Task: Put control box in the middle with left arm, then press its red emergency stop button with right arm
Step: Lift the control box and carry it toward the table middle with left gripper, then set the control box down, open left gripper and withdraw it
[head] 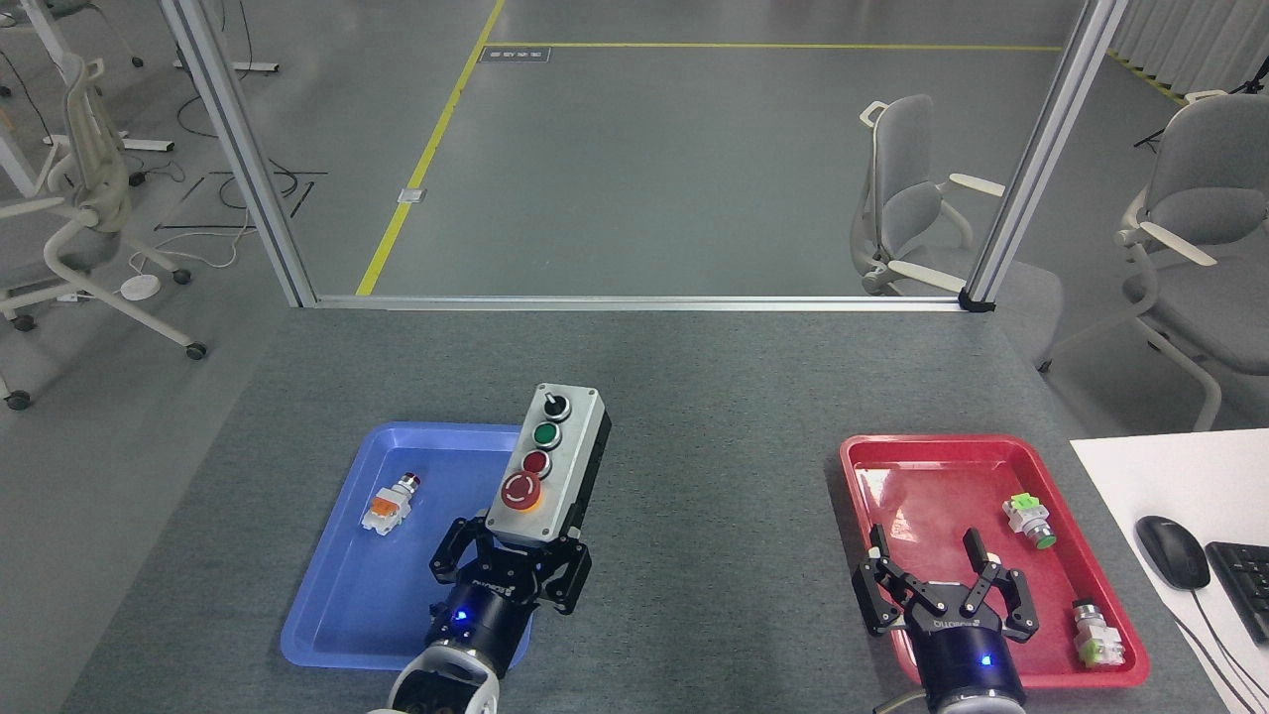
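Control box (548,464): held at its near end, lifted and tilted, far end leaning right; it overlaps the right rim of the blue tray (327,595) and the grey table mat (714,397) beyond it
Box face: row of 4 controls, far to near: black knob (554,404), green button (546,433), small dark-red button (536,461), red emergency stop button (521,489) on its yellow collar
Left gripper (511,560): black fingers closed around the near end of the control box, blue light lit, white wrist at the bottom edge
Right gripper (940,580): fingers spread wide, holding nothing, over the near part of the red tray (892,451), blue light lit
Blue tray contents: 1 loose orange-and-white push-button part (389,504), left of the box, apart from it
Red tray contents: 2 green-and-white button parts, 1 toward the far right (1027,522), 1 at the near right corner (1096,636), both clear of the right gripper
Far right: white desk (1120,476) with black mouse (1172,551) and keyboard (1244,585)
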You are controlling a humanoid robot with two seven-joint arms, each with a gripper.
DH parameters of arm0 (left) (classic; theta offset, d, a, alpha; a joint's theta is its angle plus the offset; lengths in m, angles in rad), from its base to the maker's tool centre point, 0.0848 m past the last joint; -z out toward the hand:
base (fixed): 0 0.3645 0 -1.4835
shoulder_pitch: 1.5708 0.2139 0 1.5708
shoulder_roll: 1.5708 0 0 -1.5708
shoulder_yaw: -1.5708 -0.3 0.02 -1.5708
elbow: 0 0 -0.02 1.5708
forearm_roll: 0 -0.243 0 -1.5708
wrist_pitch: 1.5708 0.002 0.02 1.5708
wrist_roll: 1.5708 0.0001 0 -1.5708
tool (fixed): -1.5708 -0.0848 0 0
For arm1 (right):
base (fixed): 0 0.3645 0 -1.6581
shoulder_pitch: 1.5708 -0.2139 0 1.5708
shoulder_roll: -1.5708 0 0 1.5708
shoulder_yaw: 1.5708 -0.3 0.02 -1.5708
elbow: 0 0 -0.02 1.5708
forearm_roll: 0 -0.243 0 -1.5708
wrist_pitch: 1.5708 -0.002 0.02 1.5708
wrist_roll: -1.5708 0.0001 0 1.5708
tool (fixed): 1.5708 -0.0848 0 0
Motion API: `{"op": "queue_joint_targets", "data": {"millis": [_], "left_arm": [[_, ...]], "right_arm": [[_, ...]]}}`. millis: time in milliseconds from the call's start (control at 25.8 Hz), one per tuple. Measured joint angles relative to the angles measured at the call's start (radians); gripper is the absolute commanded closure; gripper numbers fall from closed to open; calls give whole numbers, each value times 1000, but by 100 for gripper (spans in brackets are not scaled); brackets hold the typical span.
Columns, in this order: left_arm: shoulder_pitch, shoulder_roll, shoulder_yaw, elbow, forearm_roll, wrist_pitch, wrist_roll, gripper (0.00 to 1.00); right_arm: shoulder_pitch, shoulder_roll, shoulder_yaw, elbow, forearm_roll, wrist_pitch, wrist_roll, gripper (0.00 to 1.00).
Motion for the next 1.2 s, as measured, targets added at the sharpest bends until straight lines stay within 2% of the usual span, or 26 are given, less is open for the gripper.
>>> {"op": "queue_joint_targets", "data": {"millis": [155, 310, 582, 892, 931, 1009, 1125, 1203], "left_arm": [[-25, -66, -113, 40, -43, 44, -34, 100], [-67, -126, -196, 167, -107, 68, -46, 100], [-165, -145, -379, 351, -150, 150, -52, 100], [-213, -148, -472, 441, -146, 156, -64, 100], [-214, -148, -476, 444, -145, 156, -63, 92], [-215, -148, -481, 448, -143, 156, -60, 62], [-217, -148, -484, 450, -143, 158, -61, 29], [-219, -148, -485, 451, -142, 160, -63, 17]], "right_arm": [[0, 1, 0, 1, 0, 0, 5, 2], [0, 1, 0, 5, 0, -2, 1, 2], [0, 4, 0, 9, 0, -3, -1, 3], [0, 6, 0, 10, 0, -4, -4, 3], [0, 6, 0, 10, 0, -4, -4, 3], [0, 6, 0, 11, 0, -4, -4, 3], [0, 7, 1, 11, 0, -4, -2, 3], [0, 9, 2, 11, 0, -4, -1, 3]]}}
